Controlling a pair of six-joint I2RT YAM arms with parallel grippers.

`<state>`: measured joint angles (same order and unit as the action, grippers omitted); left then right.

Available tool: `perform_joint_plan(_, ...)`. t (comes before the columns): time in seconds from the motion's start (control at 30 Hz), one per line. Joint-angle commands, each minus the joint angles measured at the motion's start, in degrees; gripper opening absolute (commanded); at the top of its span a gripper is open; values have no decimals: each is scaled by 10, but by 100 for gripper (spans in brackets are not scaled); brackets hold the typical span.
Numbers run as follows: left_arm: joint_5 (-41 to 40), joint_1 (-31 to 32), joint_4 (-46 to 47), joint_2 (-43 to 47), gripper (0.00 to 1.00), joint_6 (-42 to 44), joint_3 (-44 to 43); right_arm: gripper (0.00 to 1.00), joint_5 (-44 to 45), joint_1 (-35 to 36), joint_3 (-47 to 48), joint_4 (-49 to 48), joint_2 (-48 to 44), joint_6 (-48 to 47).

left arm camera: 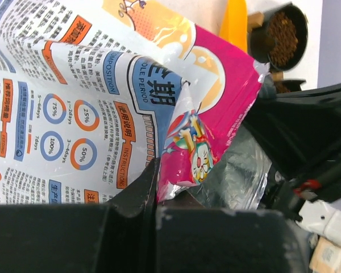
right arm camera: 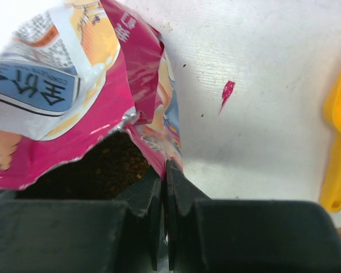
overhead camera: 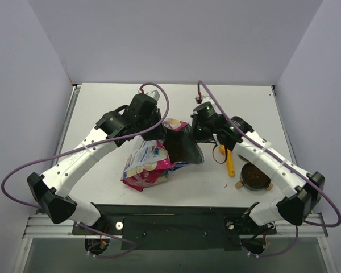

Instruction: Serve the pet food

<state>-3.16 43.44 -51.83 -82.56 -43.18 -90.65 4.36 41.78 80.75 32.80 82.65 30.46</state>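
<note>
Right wrist view, lower centre: right gripper (right arm camera: 165,170) clamped shut on the torn pink lip of the bag (right arm camera: 74,85). Just left of those jaws, inside the open mouth: pet food (right arm camera: 108,165), a dark-brown granular heap of small pellets.

Left wrist view, lower centre: left gripper (left arm camera: 156,199) likewise closed on a pink fold of the bag. Printed above it: "INSTRUCTIONS", "OLE PERIOD", rings marked 75%, 25%, 100%, 50%, "1~2days", "3~4days", Chinese characters, a blue cartoon cat. Upper right: black bowl (left arm camera: 258,45) filled with more brown pellets. Beside it, yellow scoop (left arm camera: 233,23) on the white table (right arm camera: 261,68).
</note>
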Motion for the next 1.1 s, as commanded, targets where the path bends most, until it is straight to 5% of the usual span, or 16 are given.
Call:
perform_joint_plan(0.0,109,48,89,24,0,-2,-50,0,109,-2,-32,-11,-142,186)
perform_joint_plan(0.13,98,102,50,2,0,26,-94,0,139,12,-52,-65,-190,248)
perform_joint_plan(0.43,119,107,25,0,0,72,-118,0,178,55,-39,-84,-159,294)
perform_joint_plan(0.5,127,110,0,-13,4,92,-141,0,187,62,-25,-84,-151,292)
perform_joint_plan(0.57,119,111,-25,-23,24,101,-158,0,190,69,-22,-85,-146,294)
perform_joint_plan(0.63,95,112,-52,-34,32,102,-168,0,188,73,-21,-87,-144,297)
perform_joint_plan(0.83,7,140,-71,-47,42,86,-189,0,198,78,-21,-86,-150,332)
perform_joint_plan(0.97,-4,159,-27,-24,42,65,-173,0,205,78,14,-72,-144,348)
perform_joint_plan(1.07,-11,159,33,11,27,64,-132,0,184,78,32,-88,-141,337)
